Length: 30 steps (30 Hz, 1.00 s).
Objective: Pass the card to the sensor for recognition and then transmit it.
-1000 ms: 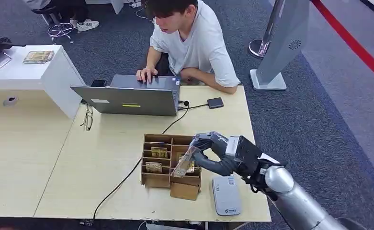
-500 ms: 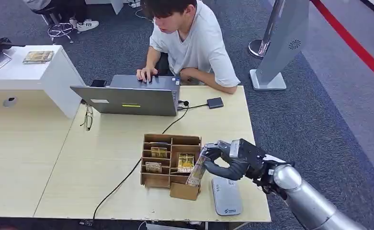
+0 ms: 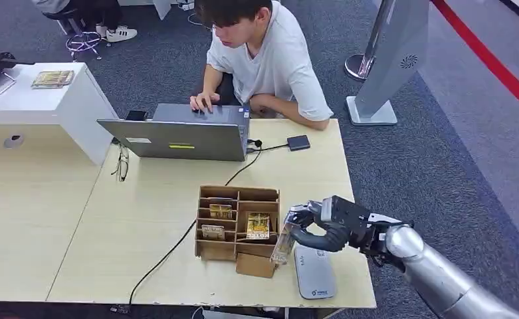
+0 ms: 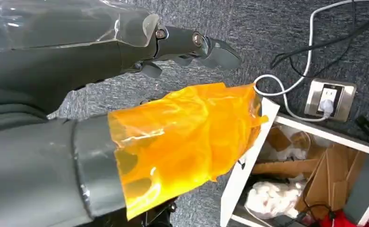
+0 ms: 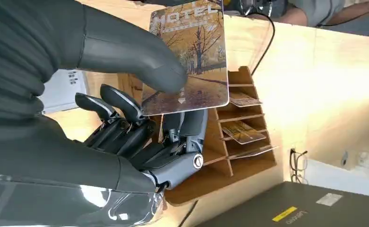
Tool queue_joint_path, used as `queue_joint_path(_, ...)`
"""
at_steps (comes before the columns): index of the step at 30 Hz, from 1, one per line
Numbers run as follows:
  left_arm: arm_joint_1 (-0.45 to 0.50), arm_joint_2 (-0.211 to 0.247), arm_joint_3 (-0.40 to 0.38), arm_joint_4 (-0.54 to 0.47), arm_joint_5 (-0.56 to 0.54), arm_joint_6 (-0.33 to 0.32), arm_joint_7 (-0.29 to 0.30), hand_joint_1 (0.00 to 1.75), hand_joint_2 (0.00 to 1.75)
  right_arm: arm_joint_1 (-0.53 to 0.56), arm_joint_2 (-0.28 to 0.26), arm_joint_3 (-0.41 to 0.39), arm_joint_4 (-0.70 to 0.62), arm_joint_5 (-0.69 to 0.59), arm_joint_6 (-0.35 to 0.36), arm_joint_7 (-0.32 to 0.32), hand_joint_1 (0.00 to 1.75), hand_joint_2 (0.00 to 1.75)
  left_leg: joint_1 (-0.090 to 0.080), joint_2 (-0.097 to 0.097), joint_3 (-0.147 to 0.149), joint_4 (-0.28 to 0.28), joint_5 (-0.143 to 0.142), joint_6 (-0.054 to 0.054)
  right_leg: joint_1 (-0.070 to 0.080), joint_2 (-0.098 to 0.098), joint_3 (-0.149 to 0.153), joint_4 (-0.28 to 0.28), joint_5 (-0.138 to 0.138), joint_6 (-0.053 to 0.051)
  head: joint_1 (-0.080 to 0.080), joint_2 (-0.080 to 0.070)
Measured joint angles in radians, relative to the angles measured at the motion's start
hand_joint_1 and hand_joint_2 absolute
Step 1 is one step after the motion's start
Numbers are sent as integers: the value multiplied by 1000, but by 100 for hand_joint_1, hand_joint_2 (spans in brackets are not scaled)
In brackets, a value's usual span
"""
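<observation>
Right hand (image 3: 316, 226) is gripping the card (image 3: 284, 242), thumb on the printed face w/ the other fingers behind it. In the right wrist view the card (image 5: 188, 56) reads "HOTEL" over an autumn tree pic. Card is tilted, sitting just off the near right corner of the cardboard organizer (image 3: 237, 229), beside the grey sensor (image 3: 313, 271), which lies flat on the table (image 3: 150, 219) right beside the organizer. Can't tell if the card touches the sensor.

Organizer has more cards in its slots. Beyond the organizer there's a laptop (image 3: 183, 136) w/ a person (image 3: 263, 56) typing on it.

Left hand (image 4: 125, 61) hangs over grey carpet, fingers apart, nothing in it, orange film wrapped on the thumb.
</observation>
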Motion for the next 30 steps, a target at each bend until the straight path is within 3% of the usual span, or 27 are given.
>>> queue_joint_path(16,-24,4,-45,40,40,-2,-20,0,0,-43,-71,71,34,3,61,-35,175,175,0,0,0,0,0,0,0,0,0,0,0,0,0,0)
queue_joint_path(24,-18,16,-81,40,81,5,-18,0,0,-54,-98,103,38,17,47,-33,175,175,0,0,0,0,0,0,0,0,0,0,0,0,0,0)
queue_joint_path(30,-18,19,-114,40,119,18,-15,0,0,-80,-116,132,44,72,10,8,175,175,0,0,0,0,0,0,0,0,0,0,0,0,0,0)
